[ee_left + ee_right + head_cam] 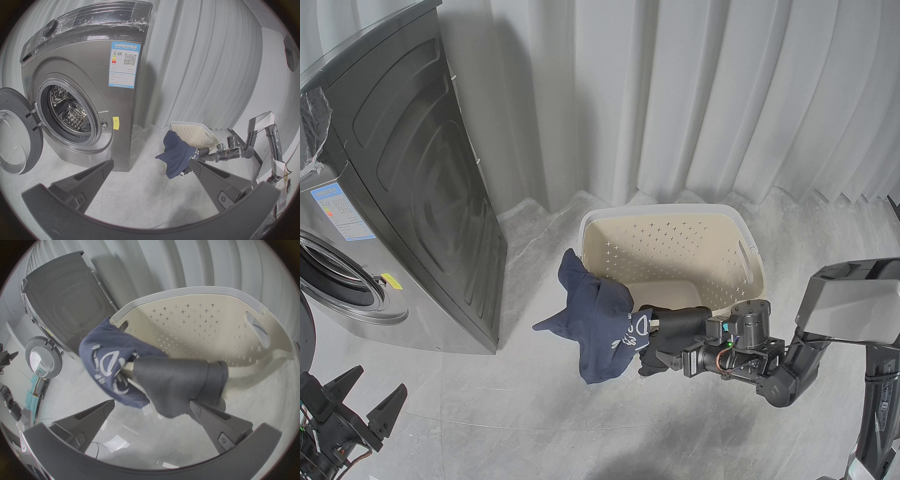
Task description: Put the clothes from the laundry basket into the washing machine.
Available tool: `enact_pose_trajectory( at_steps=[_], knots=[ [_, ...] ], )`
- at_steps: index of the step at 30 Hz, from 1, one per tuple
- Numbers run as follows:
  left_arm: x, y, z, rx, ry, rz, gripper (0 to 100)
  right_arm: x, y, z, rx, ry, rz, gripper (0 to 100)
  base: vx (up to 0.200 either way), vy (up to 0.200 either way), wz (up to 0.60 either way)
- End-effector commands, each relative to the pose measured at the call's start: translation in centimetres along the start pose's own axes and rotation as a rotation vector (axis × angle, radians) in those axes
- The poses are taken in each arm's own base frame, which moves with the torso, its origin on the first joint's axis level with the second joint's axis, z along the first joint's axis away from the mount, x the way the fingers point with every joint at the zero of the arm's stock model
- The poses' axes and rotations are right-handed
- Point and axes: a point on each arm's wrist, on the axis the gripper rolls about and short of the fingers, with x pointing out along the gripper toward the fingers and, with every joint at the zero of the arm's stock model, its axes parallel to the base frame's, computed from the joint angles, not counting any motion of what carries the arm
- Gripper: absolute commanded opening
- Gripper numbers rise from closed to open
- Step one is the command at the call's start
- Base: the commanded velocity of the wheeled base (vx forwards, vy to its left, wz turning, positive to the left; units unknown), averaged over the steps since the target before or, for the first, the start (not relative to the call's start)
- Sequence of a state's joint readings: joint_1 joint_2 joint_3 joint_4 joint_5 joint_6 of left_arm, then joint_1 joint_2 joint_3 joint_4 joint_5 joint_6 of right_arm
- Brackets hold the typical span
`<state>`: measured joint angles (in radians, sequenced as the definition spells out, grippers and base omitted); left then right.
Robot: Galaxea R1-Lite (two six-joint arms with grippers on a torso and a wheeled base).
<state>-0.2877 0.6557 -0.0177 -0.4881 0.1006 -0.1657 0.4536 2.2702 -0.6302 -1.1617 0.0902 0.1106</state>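
Observation:
The cream laundry basket (737,250) stands on the floor, right of the grey washing machine (412,187). A navy garment (597,325) with white print hangs over the basket's near left corner. Beside it, a dark grey garment (678,325) hangs near one finger of my right gripper (647,340). In the right wrist view, the right gripper (151,405) has its fingers spread wide, and the grey garment (175,380) lies behind one fingertip. My left gripper (369,390) is open and holds nothing, low in front of the machine, far from the basket. The drum (68,114) looks bare.
The machine's round door (15,131) is swung open to the side. White curtains (675,94) hang behind the basket. Bare grey floor (519,406) lies between the machine and the basket.

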Motion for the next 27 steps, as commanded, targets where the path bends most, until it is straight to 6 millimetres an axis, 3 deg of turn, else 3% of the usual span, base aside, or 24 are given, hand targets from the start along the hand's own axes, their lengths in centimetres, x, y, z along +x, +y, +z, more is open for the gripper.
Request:
enact_pose_trajectory(
  at_steps=[1, 3, 4, 7, 13, 15, 17, 18, 19, 23, 25, 27],
  knots=[
    [-0.2, 0.1, -0.5, -0.001, 0.007, -0.002, 100, 4.2, -1.6, -0.7, 0.008, -0.023, -0.035, 100, 0.0, 0.0, 0.0],
    [-0.2, 0.1, -0.5, -0.001, 0.007, -0.002, 100, 5.2, -2.2, -0.4, 0.013, -0.051, -0.043, 100, 0.0, 0.0, 0.0],
    [-0.2, 0.1, -0.5, -0.001, 0.007, -0.002, 100, 5.4, -2.3, -0.3, 0.013, -0.062, -0.045, 0, 0.0, 0.0, 0.0],
    [-0.2, 0.1, -0.5, -0.001, 0.005, -0.002, 100, 5.3, -2.2, 0.2, 0.01, -0.089, -0.039, 0, 0.0, 0.0, 0.0],
    [-0.3, 0.1, -0.4, -0.002, -0.004, -0.018, 100, 2.1, -1.2, 1.7, 0.002, -0.148, -0.022, 0, 0.0, 0.0, 0.0],
    [-0.3, 0.1, -0.4, -0.001, -0.004, -0.018, 100, -0.9, -0.5, 2.8, -0.009, -0.183, -0.013, 0, 0.0, 0.0, 0.0],
    [-0.3, 0.1, -0.4, -0.001, -0.003, -0.016, 100, -2.8, -0.2, 3.4, -0.012, -0.204, -0.009, 0, 0.0, 0.0, 0.0],
    [-0.3, 0.1, -0.4, -0.001, -0.003, -0.016, 100, -2.8, -0.2, 3.4, -0.012, -0.204, -0.009, 0, 0.0, 0.0, 0.0],
    [-0.6, 0.2, -0.5, -0.002, -0.01, 0.001, 100, -6.5, 0.4, 4.4, -0.018, -0.246, 0.004, 0, 0.0, 0.0, 0.0],
    [-1.4, 0.5, -1.3, 0.024, 0.011, 0.041, 100, -11.6, 1.3, 5.5, -0.027, -0.318, 0.026, 0, 0.0, 0.0, 0.0],
    [-1.7, 0.6, -1.7, 0.054, 0.021, 0.053, 100, -12.9, 1.9, 5.8, -0.035, -0.346, 0.046, 0, 0.0, 0.0, 0.0],
    [-2.8, 0.8, -2.6, 0.124, 0.026, 0.088, 100, -15.6, 3.6, 6.8, -0.049, -0.421, 0.109, 0, 0.0, 0.0, 0.0]
  ],
)
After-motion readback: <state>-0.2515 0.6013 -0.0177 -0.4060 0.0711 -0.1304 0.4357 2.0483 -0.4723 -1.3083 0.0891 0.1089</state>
